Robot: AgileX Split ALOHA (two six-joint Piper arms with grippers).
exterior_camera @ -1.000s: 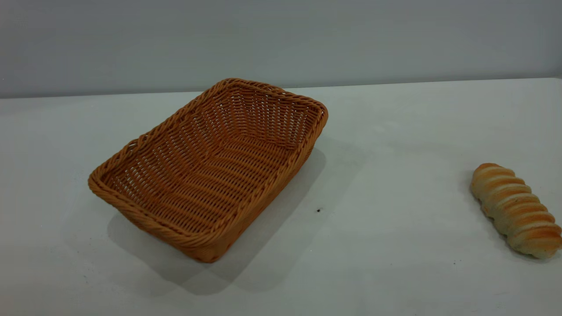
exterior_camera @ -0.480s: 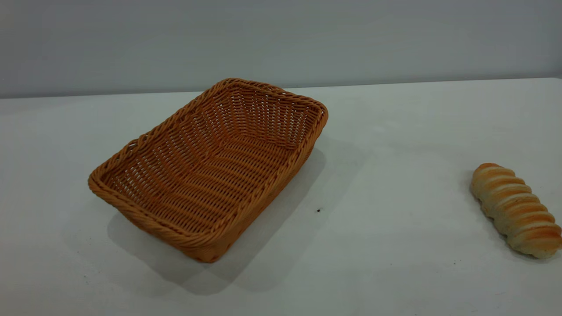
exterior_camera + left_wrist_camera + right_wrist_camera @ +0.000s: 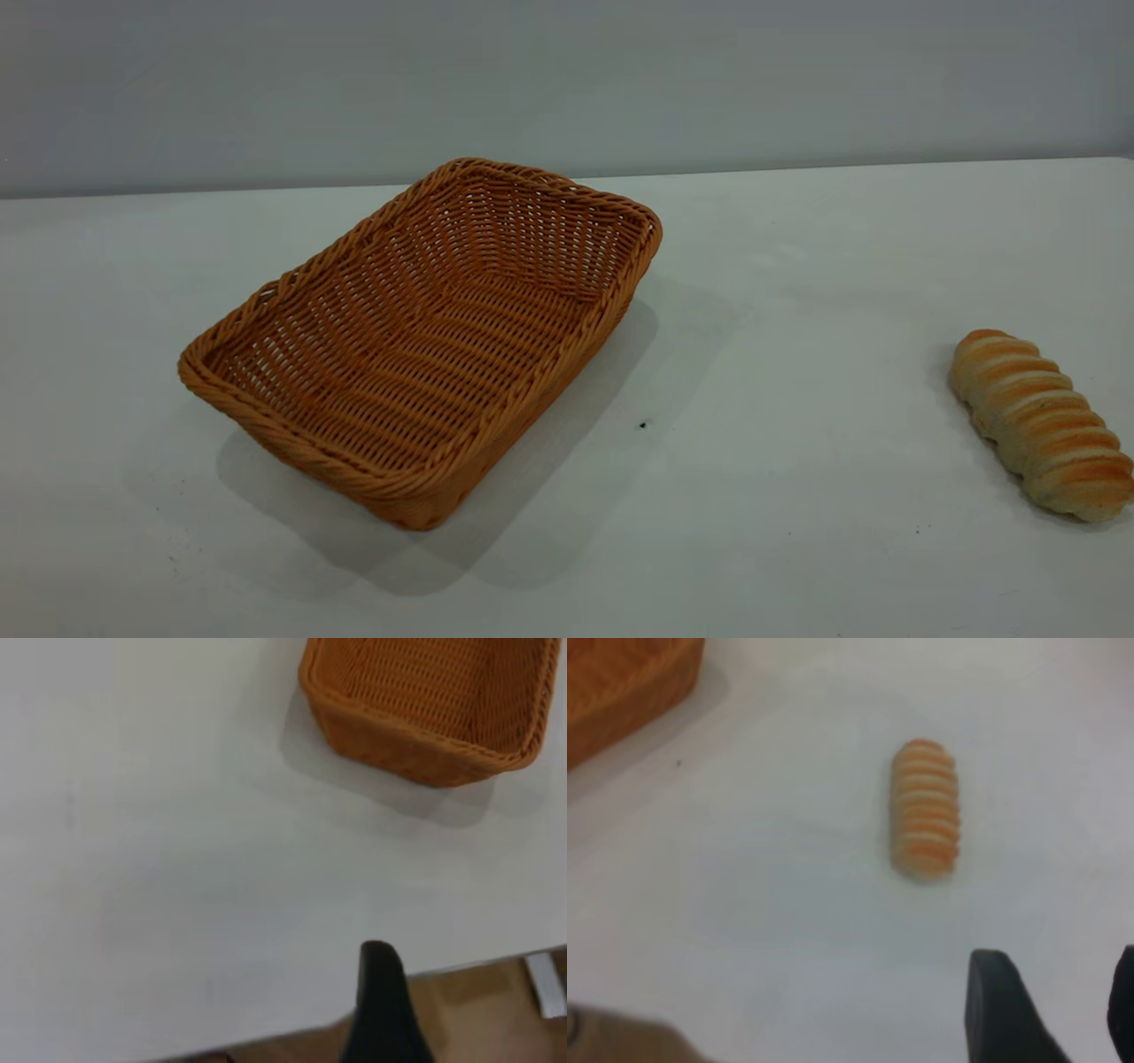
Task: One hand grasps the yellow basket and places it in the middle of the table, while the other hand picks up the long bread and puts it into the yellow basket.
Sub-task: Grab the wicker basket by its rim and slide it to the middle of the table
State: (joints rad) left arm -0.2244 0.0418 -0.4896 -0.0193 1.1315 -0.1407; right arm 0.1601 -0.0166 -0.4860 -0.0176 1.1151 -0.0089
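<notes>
Right fingers (image 3: 1001, 1005) spread above ridged golden long bread (image 3: 924, 808).

Yellow basket (image 3: 422, 341) of woven wicker resting empty on the white table (image 3: 797, 514), set at an angle left of centre, long bread (image 3: 1042, 424) lying well apart near the right edge, tiny dark speck (image 3: 643, 425) between them, plain grey wall (image 3: 567, 80) behind
</notes>
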